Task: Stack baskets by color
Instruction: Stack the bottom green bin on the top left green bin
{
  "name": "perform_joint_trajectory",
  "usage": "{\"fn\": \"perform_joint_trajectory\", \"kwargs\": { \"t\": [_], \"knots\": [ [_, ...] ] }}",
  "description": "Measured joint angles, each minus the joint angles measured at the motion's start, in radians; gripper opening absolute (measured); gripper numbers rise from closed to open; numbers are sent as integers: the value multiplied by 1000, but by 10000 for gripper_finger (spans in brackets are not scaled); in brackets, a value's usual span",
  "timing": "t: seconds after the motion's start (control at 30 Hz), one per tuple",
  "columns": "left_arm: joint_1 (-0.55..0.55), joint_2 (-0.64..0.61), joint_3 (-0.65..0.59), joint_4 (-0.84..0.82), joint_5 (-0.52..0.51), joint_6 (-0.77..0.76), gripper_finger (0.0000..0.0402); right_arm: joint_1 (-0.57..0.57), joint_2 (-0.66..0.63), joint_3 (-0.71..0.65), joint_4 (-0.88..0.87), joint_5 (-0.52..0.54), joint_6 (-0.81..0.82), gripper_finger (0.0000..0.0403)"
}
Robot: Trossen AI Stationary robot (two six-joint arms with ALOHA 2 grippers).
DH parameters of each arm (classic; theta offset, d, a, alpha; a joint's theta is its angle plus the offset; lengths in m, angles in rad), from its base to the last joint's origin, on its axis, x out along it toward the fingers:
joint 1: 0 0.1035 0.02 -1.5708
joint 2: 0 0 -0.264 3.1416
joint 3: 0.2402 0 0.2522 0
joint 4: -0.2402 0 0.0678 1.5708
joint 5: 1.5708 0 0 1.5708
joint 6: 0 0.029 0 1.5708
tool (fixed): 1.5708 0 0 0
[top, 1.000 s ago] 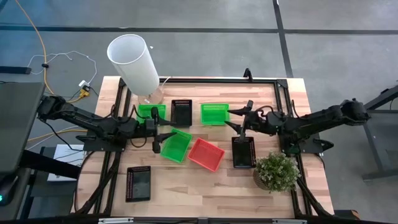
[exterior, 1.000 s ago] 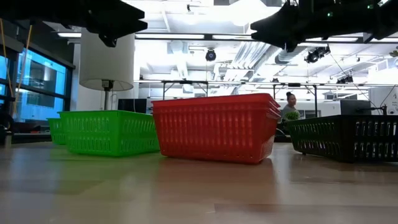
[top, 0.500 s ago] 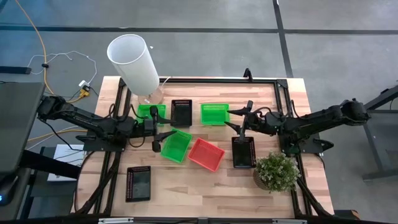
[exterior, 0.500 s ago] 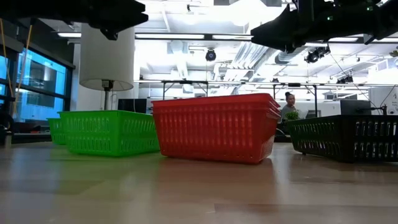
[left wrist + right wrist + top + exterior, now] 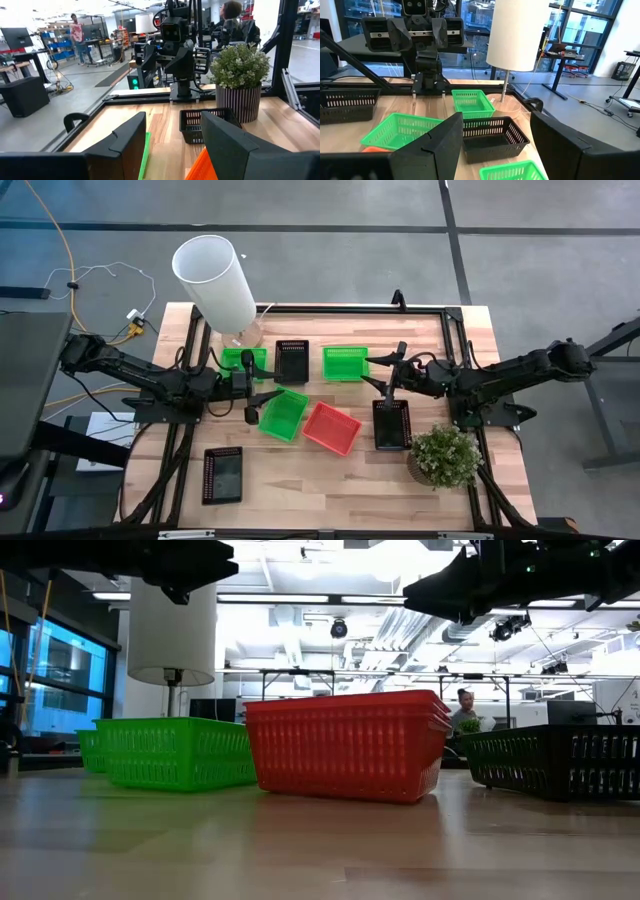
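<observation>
The wooden table carries shallow mesh-walled baskets: a red one in the middle, a green one close to its left side. The left gripper stands open, empty, high above the edge of this green basket. The right gripper is also open, high above the table between a black basket and the far green one.

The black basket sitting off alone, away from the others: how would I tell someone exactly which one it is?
Start at the tall white cylinder at the table's far left corner, then go along the left side to the near edge. The black basket lies there alone, near the table's front-left corner. The other two black baskets both have baskets close by; this one has bare wood all round.
</observation>
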Motion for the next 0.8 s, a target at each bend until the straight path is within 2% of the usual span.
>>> {"fn": "perform_joint_trajectory", "kwargs": {
  "t": [0.13, 0.23, 0.33, 0.43, 0.5, 0.6, 0.7, 0.8],
  "knots": [
    [0, 0, 0, -23, 0, -27, 179, 0, 0, 0, -1, 0, 0, 220],
    [0, 1, 44, -142, -16, -74, 179, 0, 0, 0, -1, 1, 0, 220],
    [0, 9, 128, -365, -98, -172, 179, 0, 0, 0, -1, 17, -4, 220],
    [0, 30, 218, -671, -214, -337, 179, 0, 0, 0, -1, 44, -2, 220],
    [1, 47, 287, -877, -238, -444, 179, 0, 0, 0, -2, 54, 0, 220],
    [-1, 85, 366, -1149, -154, -503, 179, 0, 0, 0, -2, 51, 0, 220],
    [-18, 126, 403, -1301, -5, -413, 179, 0, 0, 0, -3, 44, 1, 220],
    [-39, 170, 415, -1391, 18, -405, 179, 0, 0, 0, -3, 43, 21, 220]
  ]
}}
